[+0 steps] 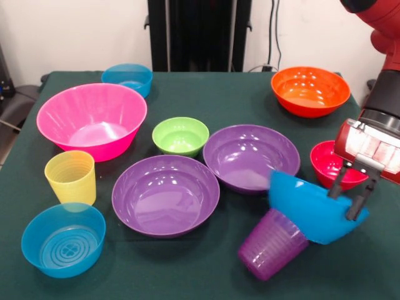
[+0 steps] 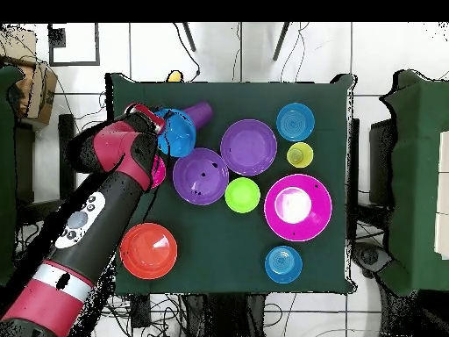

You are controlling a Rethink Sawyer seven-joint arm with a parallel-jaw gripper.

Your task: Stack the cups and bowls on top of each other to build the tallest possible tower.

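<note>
My gripper [image 1: 348,195] is at the right, shut on the rim of the blue bowl [image 1: 309,212], with one finger inside and one outside. The bowl is tilted and leans on the purple cup [image 1: 272,245], which is tipped over beneath it. In the overhead view, the gripper [image 2: 160,123], blue bowl [image 2: 180,134] and purple cup [image 2: 200,112] are at the upper left. The red bowl [image 1: 331,164] sits just behind the gripper. Two purple bowls [image 1: 165,195] [image 1: 251,156], the green bowl [image 1: 180,135], the pink bowl [image 1: 92,120] and the ribbed yellow cup [image 1: 70,177] stand apart, upright.
The orange bowl [image 1: 310,90] is at the back right. Translucent blue bowls stand at the front left [image 1: 64,239] and back left [image 1: 127,77]. A small yellow-orange thing [image 2: 175,77] lies at the table's top edge in the overhead view. My arm [image 2: 105,189] crosses the left side.
</note>
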